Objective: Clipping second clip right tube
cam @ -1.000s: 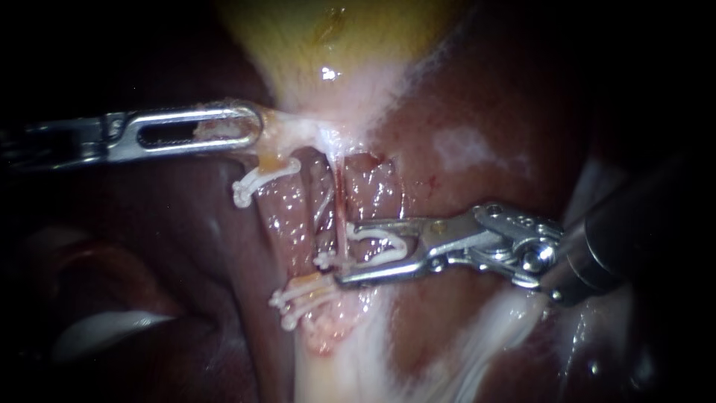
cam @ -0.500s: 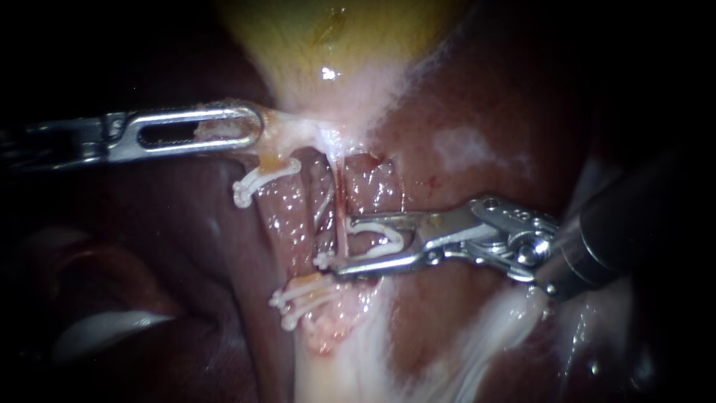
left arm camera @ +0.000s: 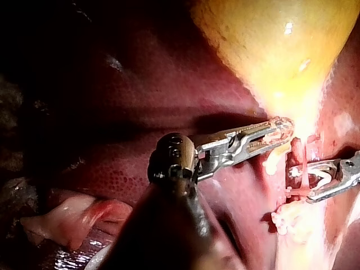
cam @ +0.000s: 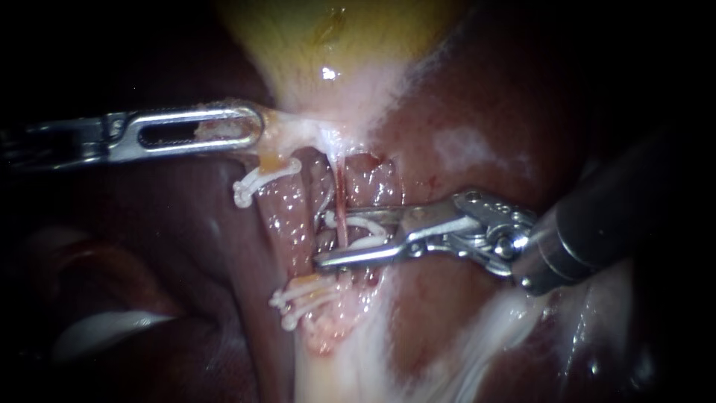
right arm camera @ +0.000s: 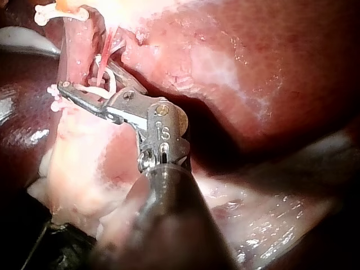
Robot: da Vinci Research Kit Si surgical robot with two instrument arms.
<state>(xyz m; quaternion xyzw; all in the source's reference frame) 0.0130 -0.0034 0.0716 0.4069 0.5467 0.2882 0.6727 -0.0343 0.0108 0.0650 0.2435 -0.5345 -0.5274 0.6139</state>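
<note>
My right instrument (cam: pixel 326 239) comes in from the right and holds a white clip (cam: pixel 362 224) between its jaws. The jaws straddle the thin red right tube (cam: pixel 340 200), with the clip's legs on either side of it. In the right wrist view the same clip (right arm camera: pixel 108 84) wraps the red tube (right arm camera: pixel 104 59) inside the jaws (right arm camera: pixel 79 85). My left instrument (cam: pixel 224 128) is shut on pale tissue at the neck of the yellow gallbladder (cam: pixel 328 37) and holds it toward the left. The left wrist view shows that grip (left arm camera: pixel 274 133) too.
The wider pink left tube (cam: pixel 285 216) carries one white clip (cam: pixel 257 181) high up. Two more clips (cam: pixel 298 298) lie across the tubes below the right jaws. Dark red liver (cam: pixel 477 97) surrounds the site, and white fatty tissue (cam: pixel 477 336) lies below the right shaft.
My right instrument has slid left across the thin red tube, and its jaws are still open about as wide, with the clip still open around the tube. The left instrument has not moved.
</note>
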